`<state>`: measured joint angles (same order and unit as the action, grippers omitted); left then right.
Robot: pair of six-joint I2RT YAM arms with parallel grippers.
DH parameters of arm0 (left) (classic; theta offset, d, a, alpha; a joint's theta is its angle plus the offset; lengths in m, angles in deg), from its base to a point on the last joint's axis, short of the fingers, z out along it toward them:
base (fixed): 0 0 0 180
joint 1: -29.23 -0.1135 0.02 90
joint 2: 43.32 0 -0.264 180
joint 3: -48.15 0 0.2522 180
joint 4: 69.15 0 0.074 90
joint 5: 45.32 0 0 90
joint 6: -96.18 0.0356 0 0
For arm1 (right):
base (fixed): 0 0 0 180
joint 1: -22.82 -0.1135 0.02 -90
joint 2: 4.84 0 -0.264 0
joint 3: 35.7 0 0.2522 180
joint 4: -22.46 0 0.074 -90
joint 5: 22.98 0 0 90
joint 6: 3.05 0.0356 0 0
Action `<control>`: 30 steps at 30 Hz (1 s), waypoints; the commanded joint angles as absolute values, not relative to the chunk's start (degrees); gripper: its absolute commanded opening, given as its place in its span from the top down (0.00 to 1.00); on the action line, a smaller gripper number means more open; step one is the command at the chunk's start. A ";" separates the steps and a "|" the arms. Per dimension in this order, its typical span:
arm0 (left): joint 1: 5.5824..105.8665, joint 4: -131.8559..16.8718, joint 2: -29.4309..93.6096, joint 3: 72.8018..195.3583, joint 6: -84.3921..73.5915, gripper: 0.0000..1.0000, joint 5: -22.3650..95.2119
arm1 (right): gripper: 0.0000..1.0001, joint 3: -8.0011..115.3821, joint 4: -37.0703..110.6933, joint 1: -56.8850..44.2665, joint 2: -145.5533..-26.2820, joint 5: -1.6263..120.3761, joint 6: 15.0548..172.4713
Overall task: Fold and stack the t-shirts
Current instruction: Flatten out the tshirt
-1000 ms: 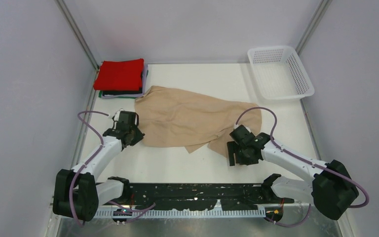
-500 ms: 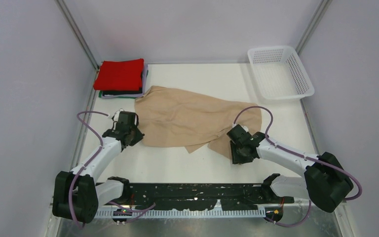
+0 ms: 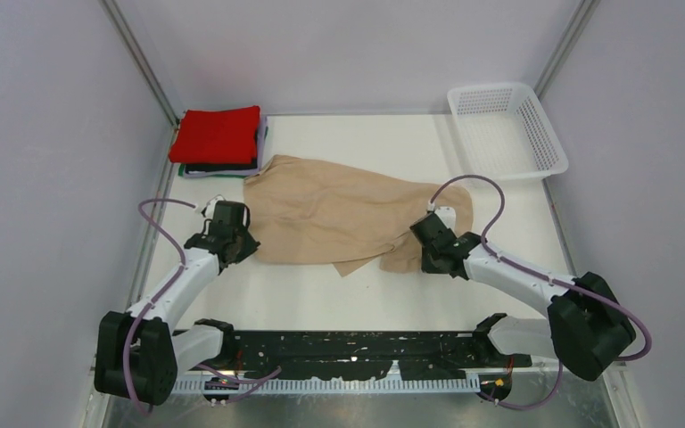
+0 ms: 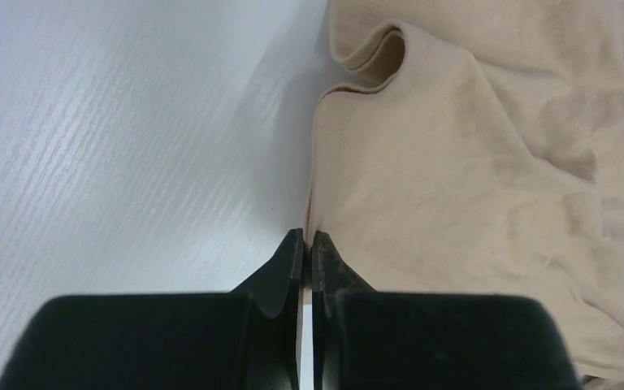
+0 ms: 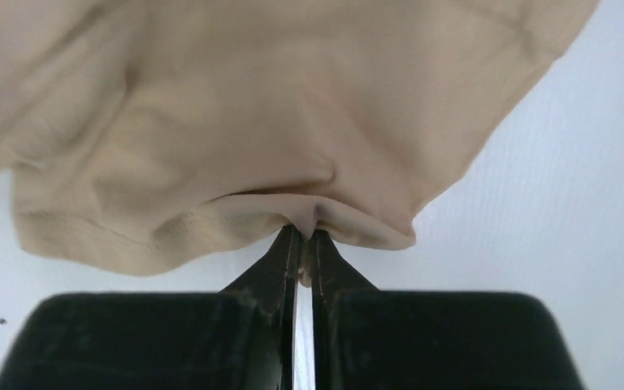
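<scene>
A beige t-shirt (image 3: 339, 214) lies crumpled and spread across the middle of the table. My left gripper (image 3: 248, 248) sits at its near left corner. In the left wrist view that gripper (image 4: 308, 236) is shut, its tips pinching the shirt's hem edge (image 4: 318, 179). My right gripper (image 3: 430, 259) is at the shirt's near right corner. In the right wrist view it (image 5: 306, 234) is shut on a fold of the beige hem (image 5: 349, 223). A stack of folded t-shirts (image 3: 218, 134), red on top with dark and green edges below, rests at the back left.
A white mesh basket (image 3: 504, 129) stands at the back right corner. Grey walls close in the table on both sides. A black base rail (image 3: 348, 352) runs along the near edge between the arm bases.
My right gripper has moved toward the back of the table onto the shirt's near right corner and closed on the hem. The left gripper has stayed shut in place.
</scene>
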<state>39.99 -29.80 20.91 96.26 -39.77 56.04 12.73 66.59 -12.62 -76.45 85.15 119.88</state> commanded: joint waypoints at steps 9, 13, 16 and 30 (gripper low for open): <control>42.50 -23.07 6.31 115.07 -35.24 1.00 57.28 | 0.95 27.79 51.15 -8.73 -57.16 112.64 109.68; 42.50 -18.21 2.30 125.33 -33.90 1.00 57.65 | 0.95 35.12 50.28 -8.06 -51.18 115.54 102.88; 42.50 -14.76 0.35 133.28 -32.93 1.00 57.52 | 0.95 42.34 50.35 -8.03 -48.54 115.46 99.06; 42.50 -4.00 -4.09 166.40 -27.10 1.00 52.04 | 0.95 75.71 61.62 -8.03 -46.87 95.55 92.44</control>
<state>42.61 -8.54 -4.58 157.92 -30.81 54.01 67.24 58.56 -8.19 -45.63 101.32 95.51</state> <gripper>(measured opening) 0.029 0.092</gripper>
